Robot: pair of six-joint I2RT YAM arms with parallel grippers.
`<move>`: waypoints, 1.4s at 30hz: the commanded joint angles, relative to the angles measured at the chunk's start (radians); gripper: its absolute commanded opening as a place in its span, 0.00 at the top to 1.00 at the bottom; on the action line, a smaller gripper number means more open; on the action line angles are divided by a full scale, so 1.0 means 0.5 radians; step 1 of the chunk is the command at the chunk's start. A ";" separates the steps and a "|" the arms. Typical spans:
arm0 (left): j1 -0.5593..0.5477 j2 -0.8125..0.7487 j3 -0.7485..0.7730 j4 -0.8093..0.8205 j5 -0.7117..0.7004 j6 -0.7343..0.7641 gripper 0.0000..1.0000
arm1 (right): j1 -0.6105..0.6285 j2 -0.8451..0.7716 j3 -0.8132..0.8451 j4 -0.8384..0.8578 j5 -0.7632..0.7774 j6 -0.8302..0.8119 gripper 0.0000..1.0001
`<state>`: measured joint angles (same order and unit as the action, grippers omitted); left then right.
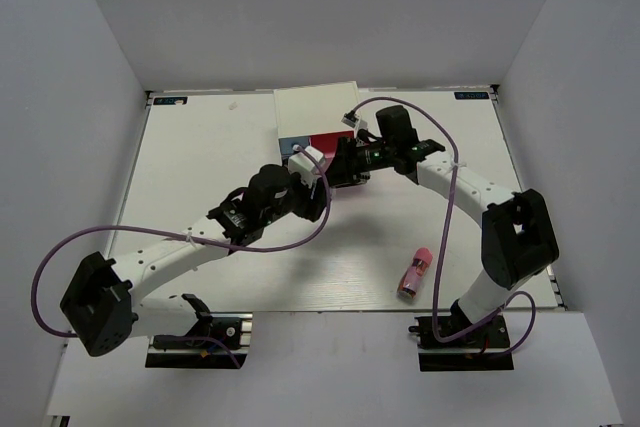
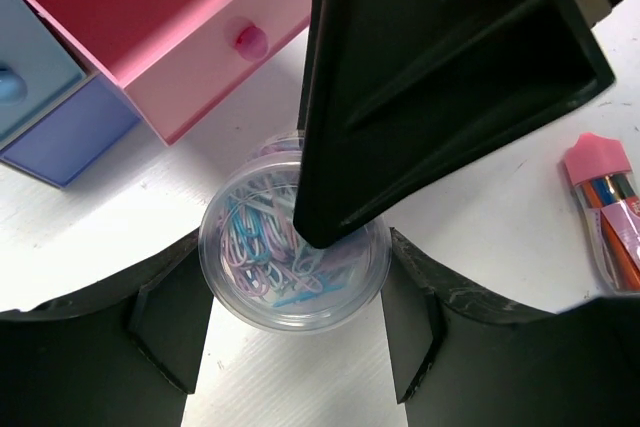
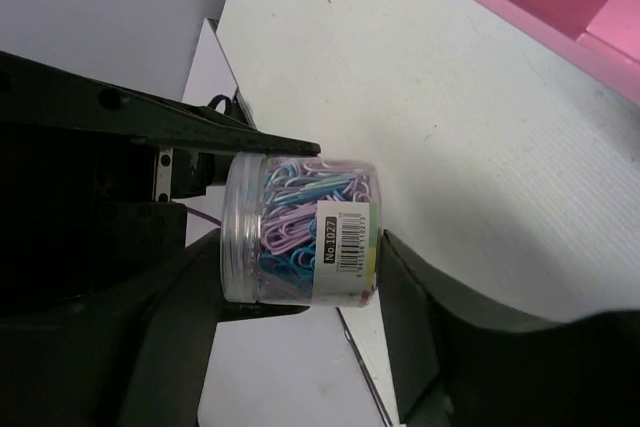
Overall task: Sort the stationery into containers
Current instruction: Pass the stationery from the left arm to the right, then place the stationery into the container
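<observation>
Plastic pot [image 2: 262, 252], likely light, slick: left gripper [image 2: 295, 319] is pinching its wall beside drawer chest [image 1: 315, 107]; right gripper [image 3: 300, 292] is bracketing its ends, contact unclear.

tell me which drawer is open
The pink drawer: it is pulled out with its inside showing, while the light blue drawer beside it and the periwinkle drawer below are pushed in.

Overhead camera looks down from the near edge across the whole white surface [image 1: 200, 147], while both wrist cameras sit tight on the same paper-clip pot [image 2: 295, 247], left from above, right side-on.
</observation>
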<state>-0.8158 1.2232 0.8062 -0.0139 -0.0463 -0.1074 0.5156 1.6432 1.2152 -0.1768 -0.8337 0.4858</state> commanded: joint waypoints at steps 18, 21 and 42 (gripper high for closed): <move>-0.019 -0.041 0.118 0.095 -0.189 -0.028 0.06 | 0.003 -0.071 0.104 0.025 -0.081 -0.103 0.86; -0.019 -0.087 0.097 0.077 -0.208 -0.049 0.00 | -0.006 -0.068 0.153 0.004 -0.054 -0.161 0.86; -0.019 -0.774 -0.186 -0.310 -0.444 -0.331 0.00 | -0.065 -0.004 0.665 -0.189 0.973 -0.527 0.88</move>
<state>-0.8246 0.8562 0.7364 -0.1249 -0.2314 -0.2317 0.4862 1.6447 1.4803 -0.2817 -0.4950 0.2489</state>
